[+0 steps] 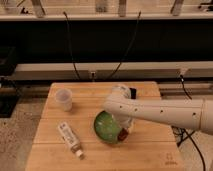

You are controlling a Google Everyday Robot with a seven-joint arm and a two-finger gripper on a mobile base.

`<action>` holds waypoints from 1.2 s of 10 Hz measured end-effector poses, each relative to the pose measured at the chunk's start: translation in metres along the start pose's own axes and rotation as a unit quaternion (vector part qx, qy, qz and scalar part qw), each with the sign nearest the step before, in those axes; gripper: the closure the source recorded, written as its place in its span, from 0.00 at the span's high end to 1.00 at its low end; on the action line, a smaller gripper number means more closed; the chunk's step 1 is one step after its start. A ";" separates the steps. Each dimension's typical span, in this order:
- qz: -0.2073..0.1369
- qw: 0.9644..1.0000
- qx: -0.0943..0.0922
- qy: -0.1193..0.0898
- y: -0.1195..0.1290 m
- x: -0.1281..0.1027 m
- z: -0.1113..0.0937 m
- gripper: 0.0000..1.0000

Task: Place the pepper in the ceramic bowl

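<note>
Left of the bowl [105, 129] stand a plastic cup [64, 99], further back, and a white tube [70, 140], nearer the front; steer away from both. The gripper [123, 129] hangs at the bowl's right rim. A dark red bit there looks like the pepper [125, 135], just over that rim, but you cannot tell whether it is pinched. Carry it low over the bowl's middle before letting go. Right of the bowl the surface [160, 150] gives room, though its front edge is near.
</note>
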 end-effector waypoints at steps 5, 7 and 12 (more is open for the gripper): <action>-0.011 1.000 0.001 0.002 -0.009 -0.007 -0.003 0.00; -0.015 1.000 0.002 0.002 -0.012 -0.009 -0.004 0.02; -0.022 1.000 0.004 0.002 -0.014 -0.010 -0.007 0.14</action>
